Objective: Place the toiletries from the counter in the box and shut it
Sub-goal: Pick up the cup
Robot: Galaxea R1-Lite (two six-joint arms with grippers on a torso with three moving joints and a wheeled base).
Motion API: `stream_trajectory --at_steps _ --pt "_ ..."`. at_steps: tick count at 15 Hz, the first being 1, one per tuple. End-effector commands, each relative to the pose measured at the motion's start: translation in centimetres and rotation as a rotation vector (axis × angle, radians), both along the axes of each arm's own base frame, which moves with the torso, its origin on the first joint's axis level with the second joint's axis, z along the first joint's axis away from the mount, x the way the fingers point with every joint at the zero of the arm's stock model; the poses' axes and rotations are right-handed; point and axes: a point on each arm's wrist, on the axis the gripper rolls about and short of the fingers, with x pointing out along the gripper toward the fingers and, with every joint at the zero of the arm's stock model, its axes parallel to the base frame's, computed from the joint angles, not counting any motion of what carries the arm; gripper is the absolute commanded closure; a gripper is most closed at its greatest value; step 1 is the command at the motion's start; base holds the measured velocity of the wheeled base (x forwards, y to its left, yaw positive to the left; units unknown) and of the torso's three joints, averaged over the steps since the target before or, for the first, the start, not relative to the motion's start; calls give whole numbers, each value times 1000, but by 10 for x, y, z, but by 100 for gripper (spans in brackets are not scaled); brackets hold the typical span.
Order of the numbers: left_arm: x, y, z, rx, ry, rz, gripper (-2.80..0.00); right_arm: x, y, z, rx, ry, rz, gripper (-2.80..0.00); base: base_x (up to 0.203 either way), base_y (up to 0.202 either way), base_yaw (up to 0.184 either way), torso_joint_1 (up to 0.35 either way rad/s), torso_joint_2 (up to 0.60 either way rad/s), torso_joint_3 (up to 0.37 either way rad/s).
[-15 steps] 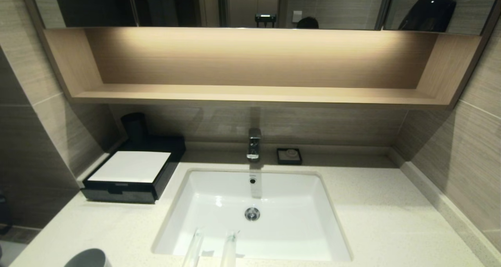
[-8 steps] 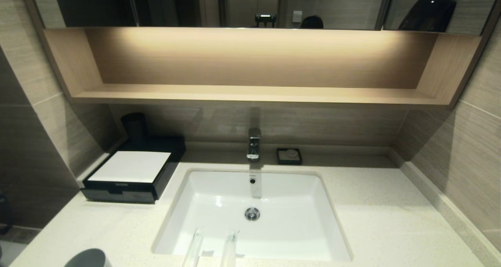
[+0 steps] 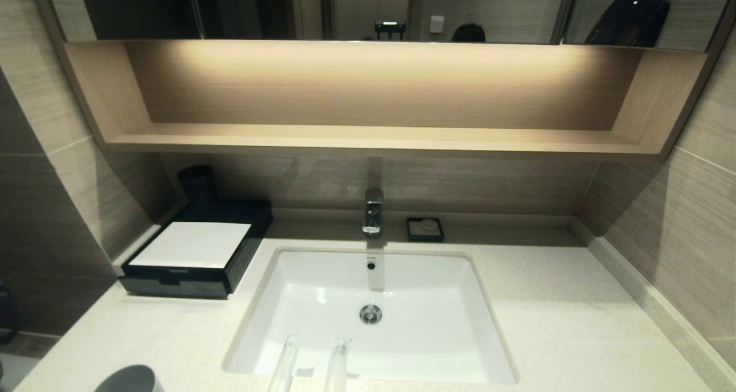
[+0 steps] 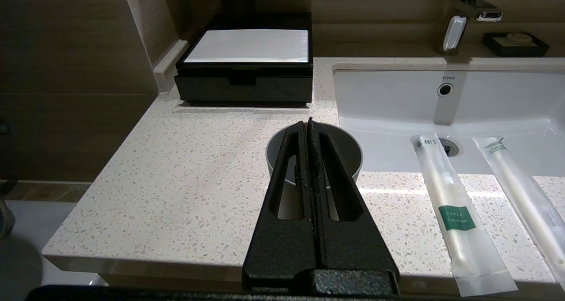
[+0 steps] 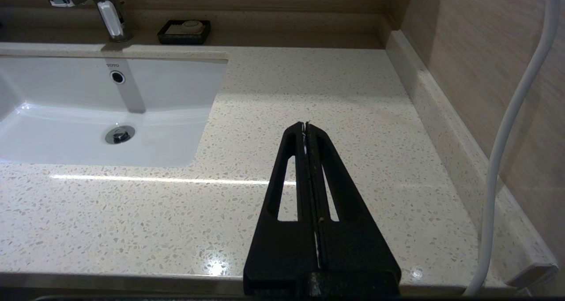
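Note:
Two long clear-wrapped toiletry packets lie side by side on the counter's front edge, their tips over the sink. One with a green mark is the nearer to the cup; the other lies right of it. The black box with a white top stands at the back left, its drawer closed. My left gripper is shut and empty, held near the front edge in front of the grey cup. My right gripper is shut and empty over the right counter. Neither gripper shows in the head view.
A light grey cup stands at the front left. The white sink fills the middle, with a faucet and a black soap dish behind it. A wooden shelf hangs above. A white cable runs by the right wall.
None on the counter; only a dark reflection in the mirror has drifted to the right.

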Motion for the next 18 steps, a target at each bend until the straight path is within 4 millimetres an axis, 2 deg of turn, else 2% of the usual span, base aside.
stream_trajectory --at_steps 1,18 --pt "0 0 0 2 -1 0 0 0 0 0 0 0 0 0 0 0 0 0 0 0" --pt "0 0 0 -7 -1 4 0 0 0 0 0 0 0 0 0 0 0 0 0 0"
